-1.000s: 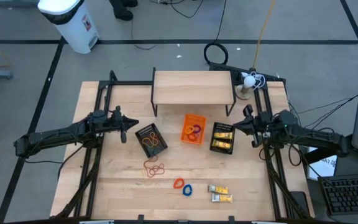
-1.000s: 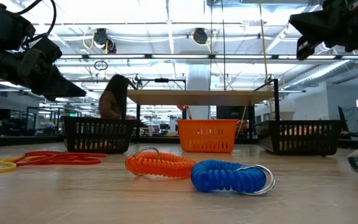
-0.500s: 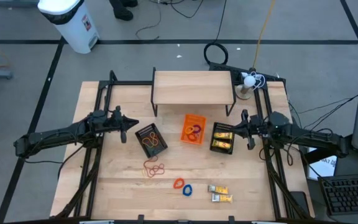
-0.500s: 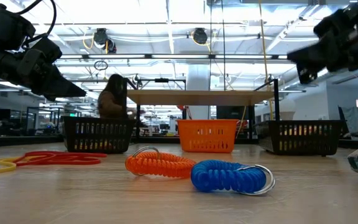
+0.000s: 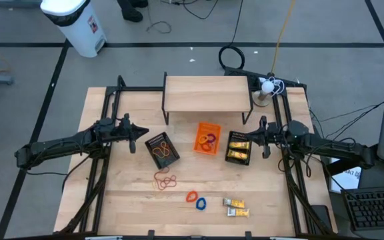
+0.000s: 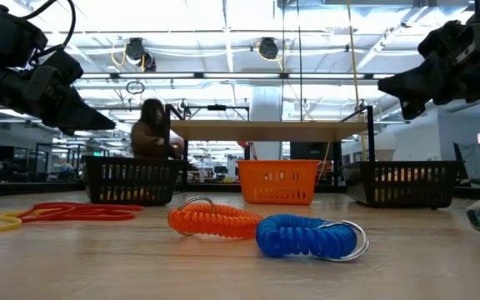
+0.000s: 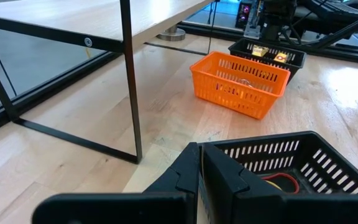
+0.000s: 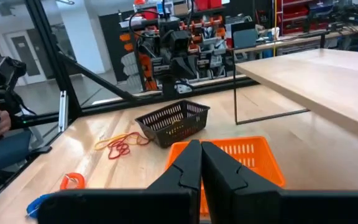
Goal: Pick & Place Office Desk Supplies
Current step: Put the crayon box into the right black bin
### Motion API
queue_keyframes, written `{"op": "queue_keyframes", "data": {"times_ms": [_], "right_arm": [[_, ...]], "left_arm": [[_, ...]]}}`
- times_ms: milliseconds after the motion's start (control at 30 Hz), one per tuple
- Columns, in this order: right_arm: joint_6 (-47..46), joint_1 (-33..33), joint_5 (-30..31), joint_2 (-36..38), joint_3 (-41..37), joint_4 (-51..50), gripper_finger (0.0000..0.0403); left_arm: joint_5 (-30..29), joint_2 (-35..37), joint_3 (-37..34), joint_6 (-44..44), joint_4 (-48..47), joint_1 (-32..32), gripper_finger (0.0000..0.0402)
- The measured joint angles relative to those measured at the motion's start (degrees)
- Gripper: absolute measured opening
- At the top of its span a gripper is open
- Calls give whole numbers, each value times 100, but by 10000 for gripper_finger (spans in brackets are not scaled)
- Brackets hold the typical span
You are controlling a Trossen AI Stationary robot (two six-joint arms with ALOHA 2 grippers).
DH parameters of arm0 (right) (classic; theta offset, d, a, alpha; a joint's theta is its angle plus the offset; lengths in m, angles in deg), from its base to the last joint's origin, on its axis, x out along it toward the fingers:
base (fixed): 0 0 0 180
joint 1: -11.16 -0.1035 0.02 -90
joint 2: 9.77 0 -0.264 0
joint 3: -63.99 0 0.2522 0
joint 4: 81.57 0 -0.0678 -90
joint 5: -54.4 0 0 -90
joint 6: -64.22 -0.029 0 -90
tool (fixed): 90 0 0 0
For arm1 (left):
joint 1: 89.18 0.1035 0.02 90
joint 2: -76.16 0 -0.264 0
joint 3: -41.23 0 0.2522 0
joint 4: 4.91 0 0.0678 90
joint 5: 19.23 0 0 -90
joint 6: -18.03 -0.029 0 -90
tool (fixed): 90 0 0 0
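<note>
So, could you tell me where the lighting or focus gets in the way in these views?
Low view: bright ceiling lights leave both arms as dark silhouettes, while the orange coil and blue coil stay crisp. Left wrist view: the nearby fingers look soft. High view: evenly lit.

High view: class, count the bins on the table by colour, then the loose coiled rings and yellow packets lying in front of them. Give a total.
Black mesh bins: 2
Orange bin: 1
Coiled rings: 2, one orange, one blue
Yellow packets: 2
Total: 7
</note>
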Motion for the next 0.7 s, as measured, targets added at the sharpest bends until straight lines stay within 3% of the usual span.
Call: {"op": "queue_keyframes", "data": {"times_ms": [533,700], "right_arm": [[-33,-15,-17,0,49,370,0],[19,-294,-150,-327,600,-344,0]], "left_arm": [[0,-52,0,-110,0,0,19],[0,-171,2,-35,-2,0,19]]}}
